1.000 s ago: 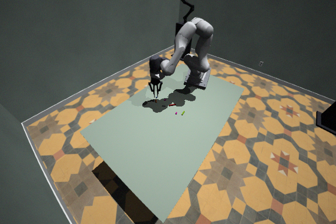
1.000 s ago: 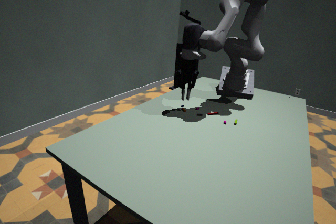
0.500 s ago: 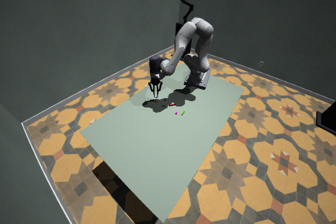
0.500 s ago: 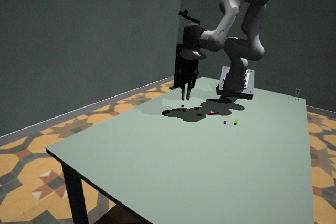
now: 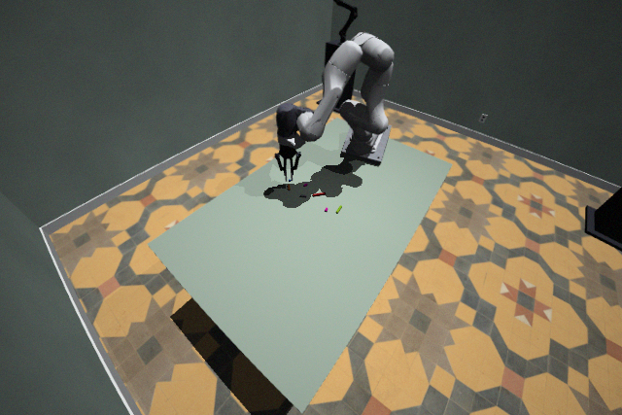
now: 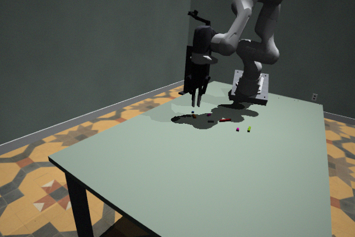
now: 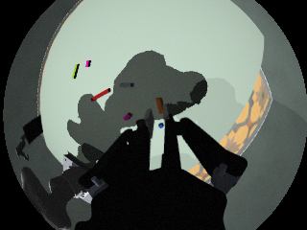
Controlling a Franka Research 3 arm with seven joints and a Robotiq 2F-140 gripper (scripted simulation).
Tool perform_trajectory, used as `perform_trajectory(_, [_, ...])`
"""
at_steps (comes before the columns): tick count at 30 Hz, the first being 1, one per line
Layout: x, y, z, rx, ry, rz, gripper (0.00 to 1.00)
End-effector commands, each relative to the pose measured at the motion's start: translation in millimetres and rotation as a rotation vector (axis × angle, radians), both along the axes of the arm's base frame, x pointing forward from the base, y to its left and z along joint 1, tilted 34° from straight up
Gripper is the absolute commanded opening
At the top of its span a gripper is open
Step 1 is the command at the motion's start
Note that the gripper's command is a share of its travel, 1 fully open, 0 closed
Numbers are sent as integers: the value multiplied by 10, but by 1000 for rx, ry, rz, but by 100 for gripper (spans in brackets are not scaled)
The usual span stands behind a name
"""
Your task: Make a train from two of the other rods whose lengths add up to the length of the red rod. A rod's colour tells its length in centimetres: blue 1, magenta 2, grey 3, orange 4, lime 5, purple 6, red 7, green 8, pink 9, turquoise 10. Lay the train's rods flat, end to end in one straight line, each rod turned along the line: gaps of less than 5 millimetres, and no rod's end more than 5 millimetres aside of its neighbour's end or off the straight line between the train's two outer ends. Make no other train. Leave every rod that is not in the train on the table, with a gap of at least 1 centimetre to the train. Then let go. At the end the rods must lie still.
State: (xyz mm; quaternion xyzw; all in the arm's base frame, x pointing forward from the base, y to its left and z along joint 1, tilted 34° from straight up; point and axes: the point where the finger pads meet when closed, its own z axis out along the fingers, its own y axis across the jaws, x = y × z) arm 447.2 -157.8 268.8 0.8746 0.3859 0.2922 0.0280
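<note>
Poised near the blue rod [image 5: 290, 180] [image 6: 192, 111] [image 7: 161, 126] with a narrowly parted, empty pincer [image 5: 289, 180] [image 6: 196, 106] [image 7: 158, 113], no train built, leaving perhaps the grey rod [image 5: 302, 195] [image 6: 210, 121] [image 7: 126, 84] and orange rod [image 5: 289, 188] [image 6: 194, 116] [image 7: 159, 105] to join, both apart beyond mid-tabletop [image 5: 281, 274] [image 6: 186, 171] [image 7: 216, 43], toward the robot-end edge.

Red rod [image 5: 319, 194] [image 6: 224, 120] [image 7: 101, 95]: longest, flat, apart from the others
Grey rod [image 5: 302, 195] [image 6: 210, 121] [image 7: 127, 85]: flat, in shadow
Orange rod [image 5: 289, 188] [image 6: 194, 116] [image 7: 159, 105]: flat, shadowed, near blue
Blue rod [image 5: 290, 180] [image 6: 192, 111] [image 7: 160, 126]: tiny, on the table
Shaded magenta rod [image 5: 304, 185] [image 6: 208, 114] [image 7: 128, 116]: short, flat
Lit magenta rod [image 5: 326, 209] [image 6: 237, 129] [image 7: 88, 63]: short, near lime
Lime rod [image 5: 338, 209] [image 6: 249, 129] [image 7: 76, 71]: flat, lit
</note>
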Motion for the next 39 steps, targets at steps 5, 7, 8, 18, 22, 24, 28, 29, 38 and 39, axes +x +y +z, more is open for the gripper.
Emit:
perform_trajectory(5, [59,7,-76,-7,-4,3,15])
perform_trajectory(7, [76,11,-102,-7,-4,3,15])
perform_trajectory(8, [84,14,-115,-7,-4,3,15])
perform_trajectory(18, [156,34,-226,-7,-4,3,15])
perform_trajectory(22, [187,44,-275,-7,-4,3,15])
perform_trajectory(24, [201,48,-296,-7,-4,3,15])
perform_trajectory(28, [213,51,-315,-7,-4,3,15])
perform_trajectory(29, [219,53,-324,-7,-4,3,15])
perform_trajectory(38, [251,62,-374,-7,-4,3,15])
perform_trajectory(39, [253,62,-376,-7,-4,3,15])
